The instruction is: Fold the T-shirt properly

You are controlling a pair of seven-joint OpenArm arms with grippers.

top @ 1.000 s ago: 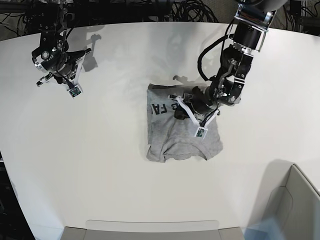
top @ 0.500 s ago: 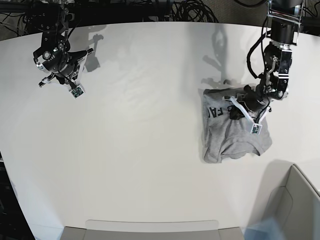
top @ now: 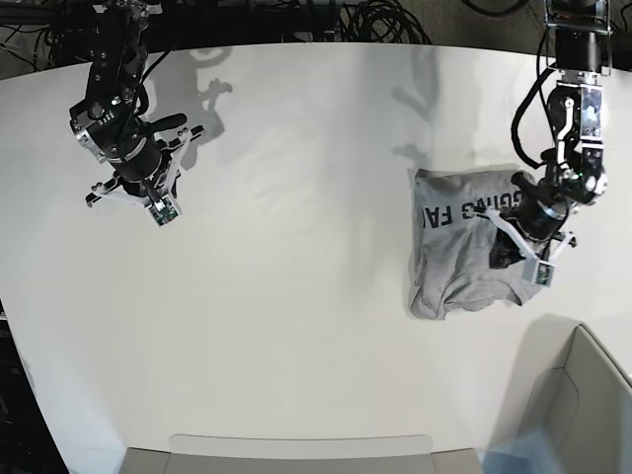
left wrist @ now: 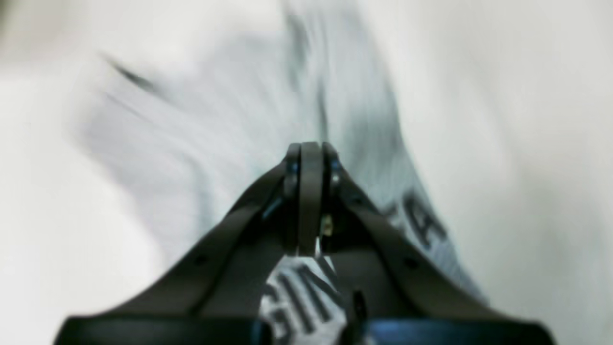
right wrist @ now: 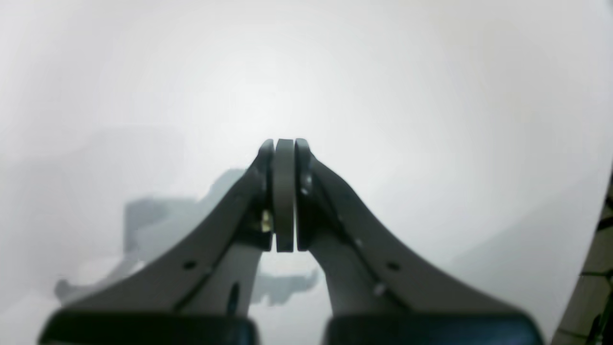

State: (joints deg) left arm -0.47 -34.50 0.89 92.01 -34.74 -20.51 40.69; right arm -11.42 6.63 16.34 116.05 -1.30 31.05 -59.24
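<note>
The heather-grey T-shirt (top: 454, 267) lies folded into a rough square at the right of the white table (top: 296, 296), black lettering along its far edge. My left gripper (top: 506, 237) is raised over the shirt's right part, near the lettering. In the left wrist view this gripper (left wrist: 310, 158) is shut, pads together, with the T-shirt (left wrist: 249, 110) blurred beneath and beyond it; no cloth shows between the pads. My right gripper (top: 133, 163) hovers over bare table at the far left, well away from the shirt. Seen from its own wrist camera, it (right wrist: 284, 148) is shut and empty.
A pale open box (top: 583, 395) stands at the front right corner, just beyond the shirt's near edge. A flat grey tray edge (top: 296, 449) runs along the front. Black cables (top: 375, 20) lie behind the table's far edge.
The left arm swept from the table's middle to the right, and the T-shirt slid along with it. More lettering is now uncovered. The right arm shifted slightly toward the front and right.
</note>
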